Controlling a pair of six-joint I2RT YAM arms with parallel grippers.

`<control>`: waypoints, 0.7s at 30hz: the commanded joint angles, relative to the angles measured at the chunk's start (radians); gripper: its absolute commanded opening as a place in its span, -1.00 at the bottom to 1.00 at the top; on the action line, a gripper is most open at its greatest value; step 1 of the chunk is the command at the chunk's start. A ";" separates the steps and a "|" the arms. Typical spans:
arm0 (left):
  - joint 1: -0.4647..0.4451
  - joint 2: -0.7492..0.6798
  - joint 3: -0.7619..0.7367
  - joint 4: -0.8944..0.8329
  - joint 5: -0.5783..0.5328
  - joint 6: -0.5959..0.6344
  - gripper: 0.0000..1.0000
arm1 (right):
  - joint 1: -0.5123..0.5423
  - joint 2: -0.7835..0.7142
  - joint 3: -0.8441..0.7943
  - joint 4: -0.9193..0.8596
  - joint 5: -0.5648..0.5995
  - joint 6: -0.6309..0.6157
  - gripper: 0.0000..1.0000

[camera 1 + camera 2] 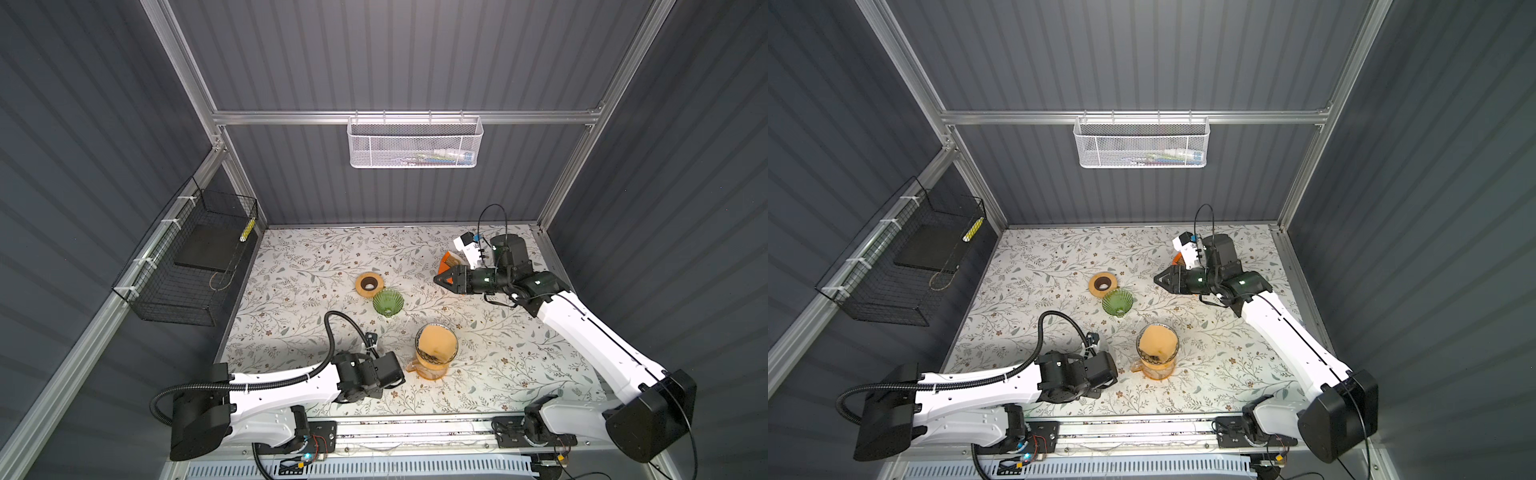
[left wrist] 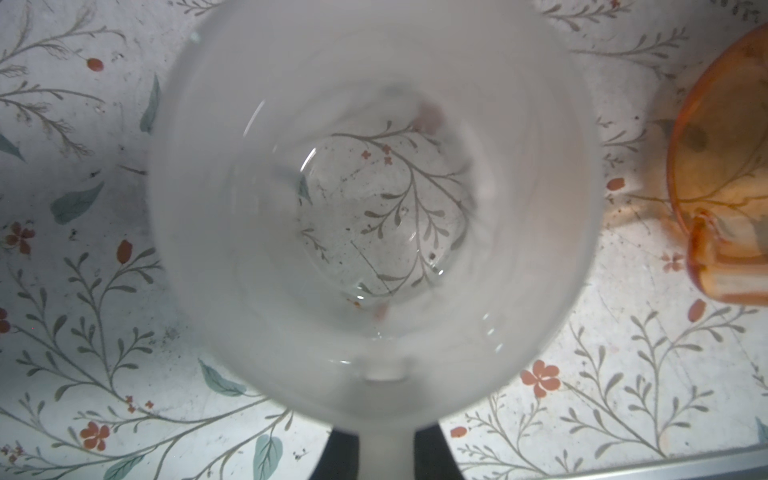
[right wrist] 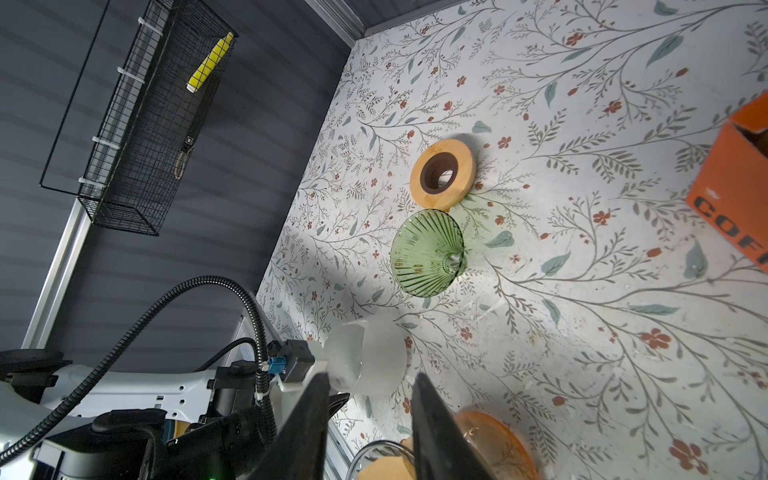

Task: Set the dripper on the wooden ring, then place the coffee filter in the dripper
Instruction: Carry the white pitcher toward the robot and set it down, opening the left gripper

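A tan coffee filter (image 1: 435, 343) (image 1: 1156, 338) sits open inside a clear glass dripper (image 1: 425, 356) with a dark patterned band. The dripper stands on an orange carafe (image 1: 432, 372) (image 3: 494, 440) near the table's front. My right gripper (image 1: 438, 279) (image 3: 370, 380) hovers open and empty over the back right, well behind the carafe. My left gripper (image 2: 386, 457) is shut on the handle of a frosted glass cup (image 2: 370, 199) (image 3: 365, 359), just left of the carafe. In both top views its fingers are hidden under the wrist.
A green ribbed glass cone (image 1: 387, 302) (image 3: 428, 253) lies tilted mid-table, touching a wooden ring (image 1: 369, 284) (image 3: 442, 174). An orange carton (image 1: 450, 259) (image 3: 735, 195) stands behind the right gripper. A black wire basket (image 1: 195, 266) hangs on the left wall and a white mesh basket (image 1: 415, 143) on the back wall.
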 commanded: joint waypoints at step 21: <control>-0.006 -0.141 -0.055 -0.280 -0.082 -0.296 -0.17 | 0.021 0.046 0.061 -0.002 0.001 -0.005 -0.28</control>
